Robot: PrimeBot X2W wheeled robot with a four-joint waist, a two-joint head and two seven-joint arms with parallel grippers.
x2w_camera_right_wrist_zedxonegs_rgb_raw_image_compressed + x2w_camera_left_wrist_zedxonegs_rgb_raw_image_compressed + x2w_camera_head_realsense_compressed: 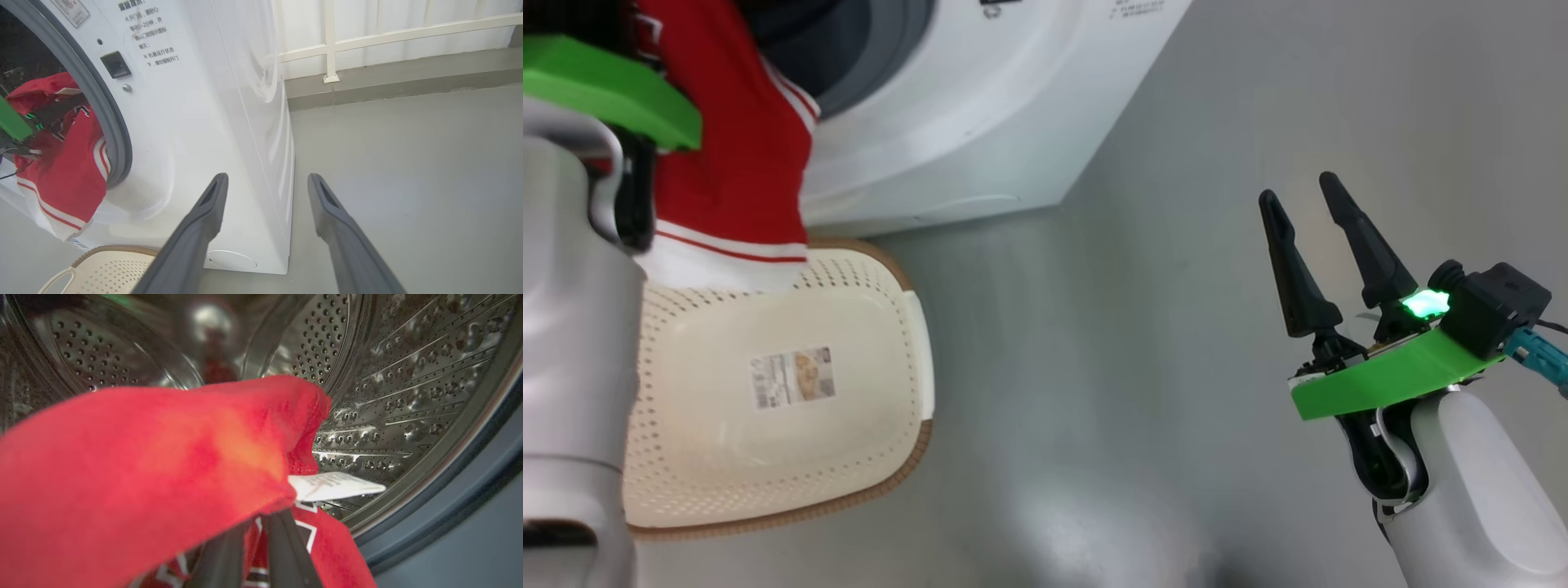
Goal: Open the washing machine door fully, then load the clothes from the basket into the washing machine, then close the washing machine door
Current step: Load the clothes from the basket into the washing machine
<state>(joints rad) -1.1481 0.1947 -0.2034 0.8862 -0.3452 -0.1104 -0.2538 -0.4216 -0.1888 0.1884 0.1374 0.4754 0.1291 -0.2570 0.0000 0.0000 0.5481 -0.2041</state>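
Observation:
My left gripper (pixel 261 522) is shut on the clothes (pixel 143 469), a red garment with white stripes and a small white label (pixel 335 486). It holds them at the mouth of the washing machine's steel drum (pixel 408 375). The garment (pixel 731 163) hangs from the opening, over the grey gasket (pixel 116 134), down to the basket (pixel 923 359). The cream basket stands on the floor against the washing machine (pixel 947 106); only its sticker shows inside. My right gripper (pixel 1297 188) is open and holds nothing, off to the right above the floor. The washing machine door is out of view.
Grey floor (pixel 1135 367) stretches to the right of the machine. A white railing (pixel 331 41) on a low kerb runs behind it. A round service flap (pixel 231 260) sits low on the machine's front, near the basket's rim (pixel 118 249).

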